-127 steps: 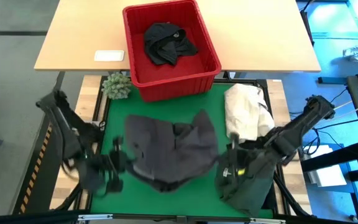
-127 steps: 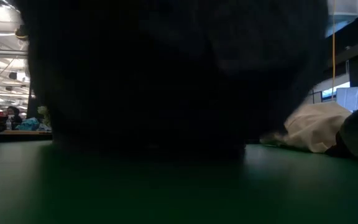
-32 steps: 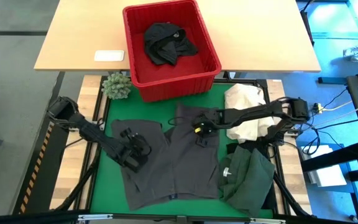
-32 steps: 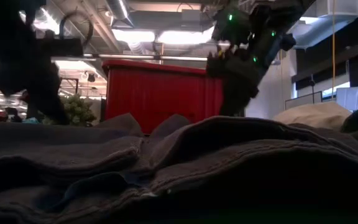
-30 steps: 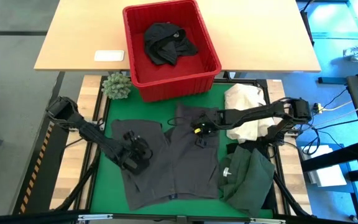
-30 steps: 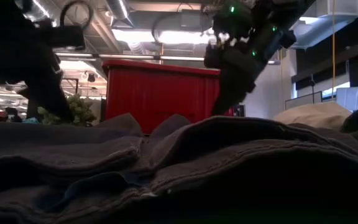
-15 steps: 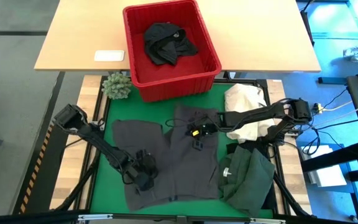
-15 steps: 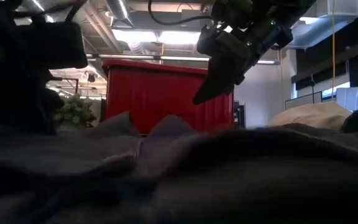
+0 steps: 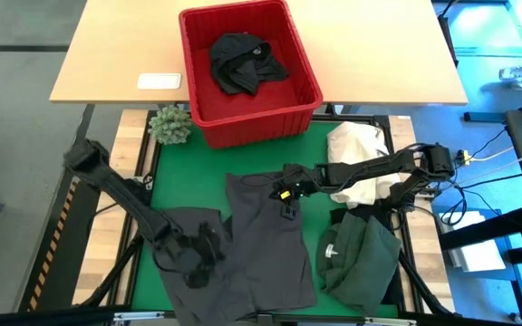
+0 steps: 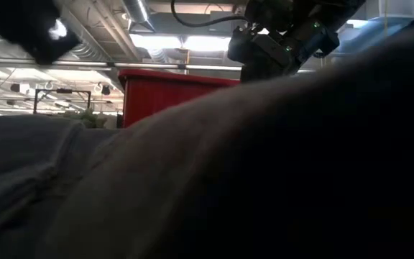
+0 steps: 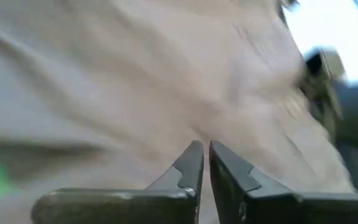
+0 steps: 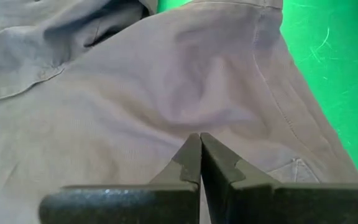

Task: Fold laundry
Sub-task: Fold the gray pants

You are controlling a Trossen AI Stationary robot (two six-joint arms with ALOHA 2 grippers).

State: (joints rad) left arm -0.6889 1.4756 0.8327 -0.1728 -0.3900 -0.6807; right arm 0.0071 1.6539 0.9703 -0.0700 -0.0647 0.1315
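A dark grey garment [image 9: 265, 235] lies spread on the green mat [image 9: 188, 181]. Its left half [image 9: 175, 235] is bunched and raised, and it fills the low view [image 10: 264, 180]. My left gripper [image 9: 205, 256] [image 11: 205, 149] sits in that bunched half, shut on the cloth. My right gripper [image 9: 285, 201] [image 12: 200, 140] is shut over the garment's far middle [image 12: 166, 93]. I cannot tell whether it touches the cloth. A black garment [image 9: 243, 59] lies in the red basket [image 9: 188, 81]. My left gripper is shut on the grey garment's left half [image 11: 166, 106], with the fingers slanting down from the table's left. The gripper and the blur hide the exact place, so edge or fold cannot be told. The cloth rises at the fingers, and its right half lies on the mat.
A dark green garment [image 9: 361, 254] lies at the mat's near right, with a cream-white cloth heap [image 9: 359, 163] behind it. A small plant [image 9: 170, 124] stands left of the basket. A white card [image 9: 159, 81] lies on the wooden table behind.
My left gripper has gone toward the near edge, risen and tipped up. The garment's left half has come with it, drawn nearward and bunched up off the mat, which bares green at the far left. The right half has stayed flat.
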